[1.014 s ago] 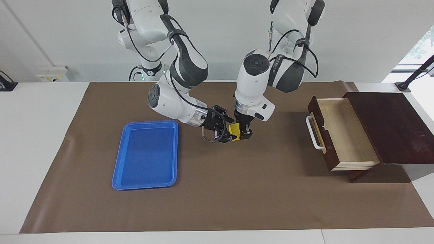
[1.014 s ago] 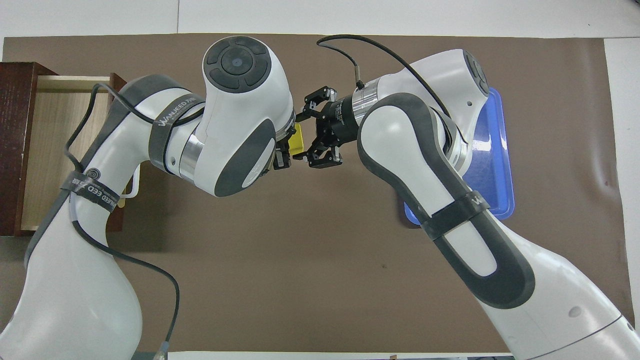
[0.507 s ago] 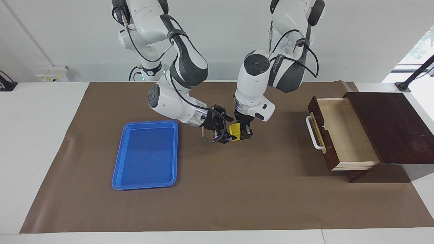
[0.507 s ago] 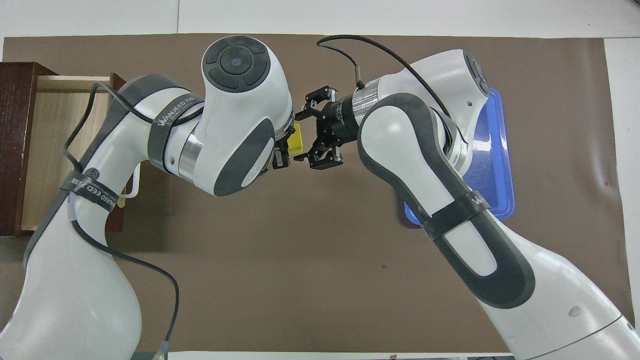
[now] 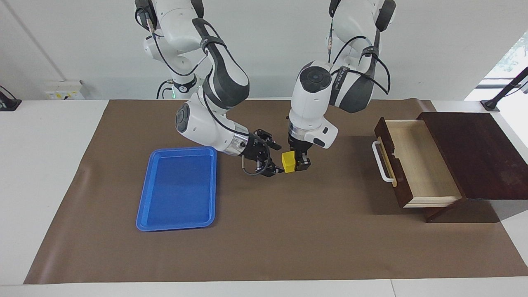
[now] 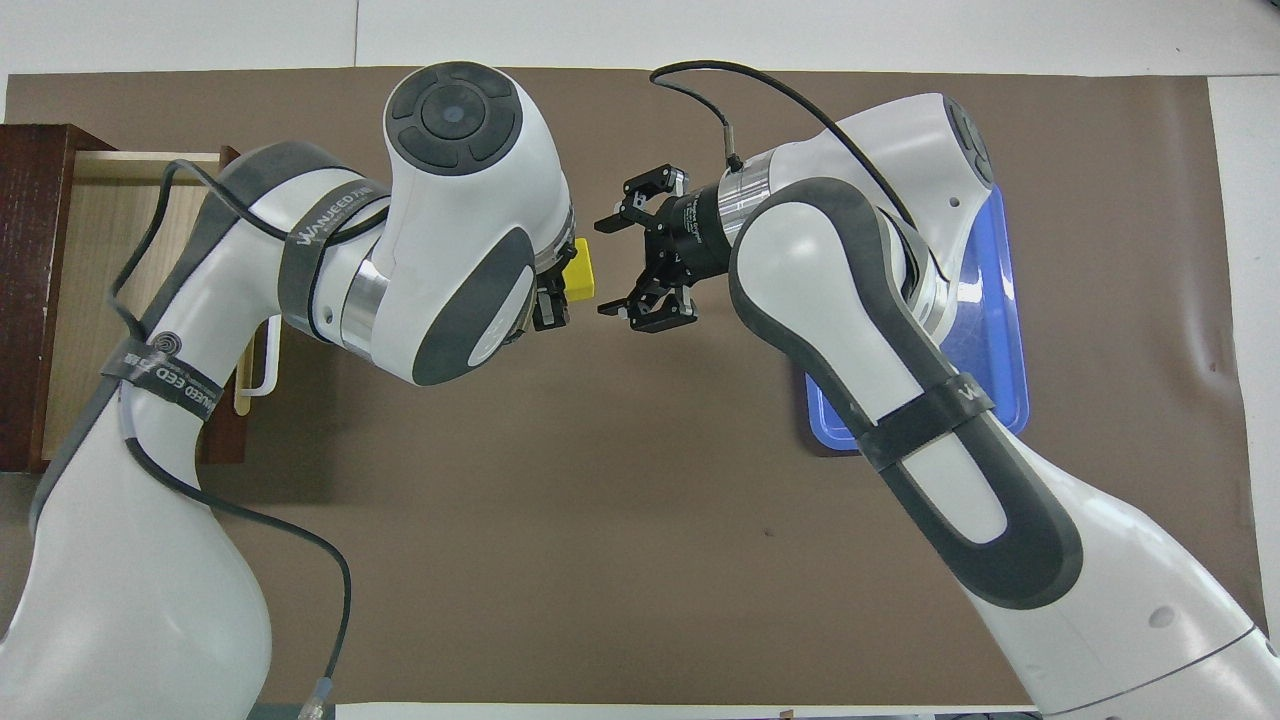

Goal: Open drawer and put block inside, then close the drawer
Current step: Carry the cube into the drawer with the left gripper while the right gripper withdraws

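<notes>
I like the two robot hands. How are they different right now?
The left gripper is shut on the yellow block, while the right gripper is open and holds nothing. The left gripper points straight down; the right gripper reaches in sideways, beside the block. Both are black, two-fingered, and up in the air over the brown mat, between the blue tray and the open drawer.

A white worktop (image 5: 49, 165) carries a brown mat (image 5: 264, 239). A plain pale wall (image 5: 268, 49) rises at the robots' end, with a bright window (image 5: 509, 62) toward the left arm's end.
</notes>
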{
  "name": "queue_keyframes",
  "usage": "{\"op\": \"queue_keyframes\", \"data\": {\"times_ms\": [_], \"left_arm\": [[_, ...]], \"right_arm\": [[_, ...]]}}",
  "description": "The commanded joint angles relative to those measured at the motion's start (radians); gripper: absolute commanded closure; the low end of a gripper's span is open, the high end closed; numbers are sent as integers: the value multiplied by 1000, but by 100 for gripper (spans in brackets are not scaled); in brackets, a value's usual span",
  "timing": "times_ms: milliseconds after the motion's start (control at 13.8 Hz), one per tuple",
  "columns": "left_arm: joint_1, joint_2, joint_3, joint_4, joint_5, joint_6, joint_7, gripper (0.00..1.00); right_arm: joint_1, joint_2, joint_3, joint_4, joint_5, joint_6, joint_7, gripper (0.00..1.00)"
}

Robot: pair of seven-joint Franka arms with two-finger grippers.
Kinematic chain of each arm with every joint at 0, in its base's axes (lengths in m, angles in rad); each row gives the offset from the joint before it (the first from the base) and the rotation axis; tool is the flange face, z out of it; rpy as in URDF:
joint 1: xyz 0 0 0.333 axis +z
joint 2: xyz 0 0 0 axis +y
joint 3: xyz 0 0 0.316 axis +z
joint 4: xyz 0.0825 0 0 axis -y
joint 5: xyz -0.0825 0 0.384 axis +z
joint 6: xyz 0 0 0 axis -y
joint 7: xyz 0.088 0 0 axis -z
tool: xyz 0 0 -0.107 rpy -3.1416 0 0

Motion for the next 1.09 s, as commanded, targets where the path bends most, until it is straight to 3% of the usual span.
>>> {"op": "queue_keyframes", "data": {"times_ms": [0, 290, 507, 797, 1014], "left_arm": [[36, -29, 0, -1, 13, -32, 1, 100], [55, -51, 2, -1, 12, -76, 71, 100], [96, -84, 3, -2, 12, -161, 213, 100], [295, -234, 2, -59, 6, -209, 451, 100], [424, -281, 2, -82, 3, -262, 669, 100]], "right_arm": [[-14, -21, 1, -29, 13, -4, -3, 11], [-72, -56, -4, -35, -33, -65, -75, 10], [-106, -123, -4, -34, -203, -136, -171, 8], [-190, -212, -4, -30, -381, -300, -401, 5], [-241, -271, -4, -30, -561, -407, -640, 2]]}}
